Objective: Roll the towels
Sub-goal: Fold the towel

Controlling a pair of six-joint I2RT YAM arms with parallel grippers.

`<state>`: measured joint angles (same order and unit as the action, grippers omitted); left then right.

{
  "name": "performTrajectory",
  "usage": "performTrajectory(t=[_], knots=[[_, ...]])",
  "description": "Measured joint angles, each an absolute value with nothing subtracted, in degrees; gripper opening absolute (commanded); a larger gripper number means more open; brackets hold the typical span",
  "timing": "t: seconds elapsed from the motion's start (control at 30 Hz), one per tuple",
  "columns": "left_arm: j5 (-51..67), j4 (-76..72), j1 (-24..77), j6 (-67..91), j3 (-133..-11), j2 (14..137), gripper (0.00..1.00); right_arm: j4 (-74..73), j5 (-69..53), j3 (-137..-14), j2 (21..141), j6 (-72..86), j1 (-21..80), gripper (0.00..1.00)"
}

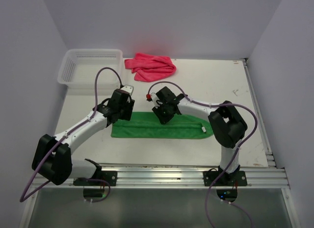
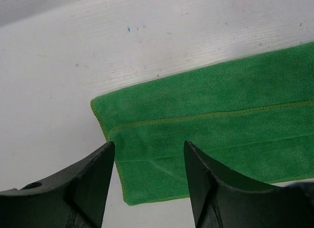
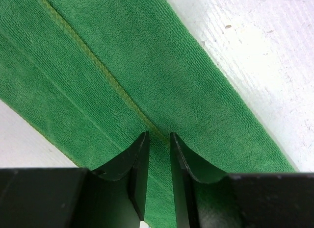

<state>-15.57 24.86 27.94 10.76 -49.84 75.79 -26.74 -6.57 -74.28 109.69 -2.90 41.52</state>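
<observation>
One green towel (image 1: 186,128), one pink towel (image 1: 152,67), left pincer (image 2: 149,145) wide, right pincer (image 3: 159,135) ajar, empty

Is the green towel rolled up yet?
No. The green towel lies flat as a long strip, no curl at either end.

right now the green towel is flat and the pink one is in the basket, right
No: the pink towel lies bunched on the table beside the basket, not in it; the top view shows this. The green towel is flat.
</observation>
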Motion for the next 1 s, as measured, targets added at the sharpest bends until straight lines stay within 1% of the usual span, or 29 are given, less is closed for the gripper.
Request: performTrajectory(t=[0.17,0.3,0.33,0.37,0.6,0.87,1.0], knots=[[-15.18,24.88,27.94,10.68,-49.84,76.12,0.63,-26.22,-6.42,-74.28,110.21,-3.18,41.56,0.28],[-15.11,24.88,27.94,10.66,-49.84,76.18,0.63,-26.11,-5.72,-74.28,110.80,-3.29,41.63,0.23],[-15.07,24.91,27.94,10.66,-49.84,76.20,0.63,-26.06,-5.65,-74.28,110.85,-3.29,41.65,0.20],[-15.03,24.88,27.94,10.66,-49.84,76.20,0.63,-26.06,-5.54,-74.28,110.87,-3.31,41.71,0.19],[-14.59,24.88,27.94,10.28,-49.84,76.29,0.63,-26.11,-4.95,-74.28,110.87,-3.31,42.13,0.17],[-14.24,24.93,27.94,10.26,-49.84,76.29,0.63,-26.48,-2.87,-74.28,110.48,-3.27,42.85,0.16],[-14.09,24.93,27.94,10.26,-49.84,76.29,0.63,-26.63,-2.13,-74.24,110.34,-3.09,43.09,0.20]])
